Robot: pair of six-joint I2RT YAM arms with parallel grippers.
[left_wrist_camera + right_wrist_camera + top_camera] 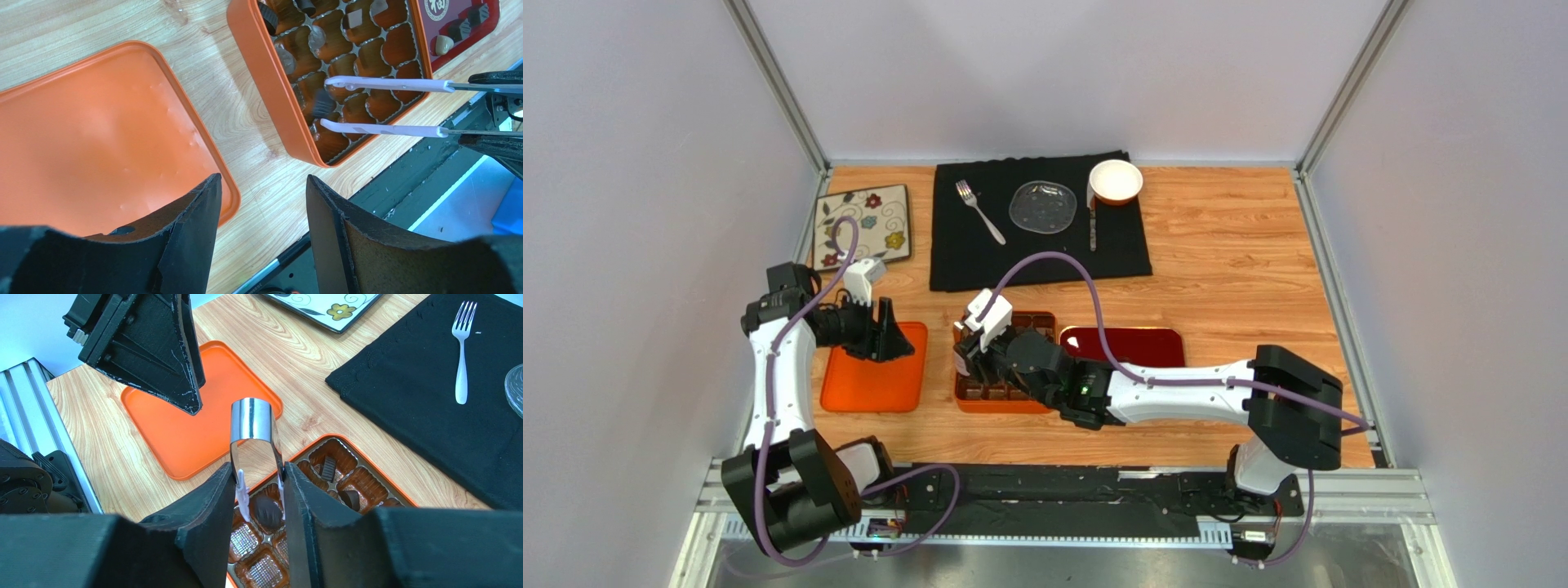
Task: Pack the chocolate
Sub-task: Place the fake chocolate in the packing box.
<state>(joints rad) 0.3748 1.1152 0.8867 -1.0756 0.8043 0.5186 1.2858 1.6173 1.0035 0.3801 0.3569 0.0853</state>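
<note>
- how many of each?
- one orange box (261, 79), one orange lid (92, 141) lying flat left of it, one red tray (1136, 346) right of it, one pair of tongs (251, 419).
- and the chocolate?
- the right wrist view shows three dark pieces in the box. one rounded chocolate (268, 511), low in the middle of the frame, sits in a cup between the tongs' white tips. i cannot tell whether the tips touch it. the other two lie to its right. in the left wrist view three more lie on the red tray, in the upper right corner.
- materials?
- the box holds a glossy brown moulded insert of rounded cups. the lid is smooth, with rounded corners and a raised rim. the tongs are a bent shiny metal strip with white tips.
- the arms?
- the right arm (1185, 392) stretches low from the lower right of the top view. the right gripper (259, 478) is clenched on the tongs' two legs, over the box's left part. the left arm (787, 368) bends inward. the left gripper (263, 184) hangs over the lid's right edge, fingers apart, with nothing between them.
</note>
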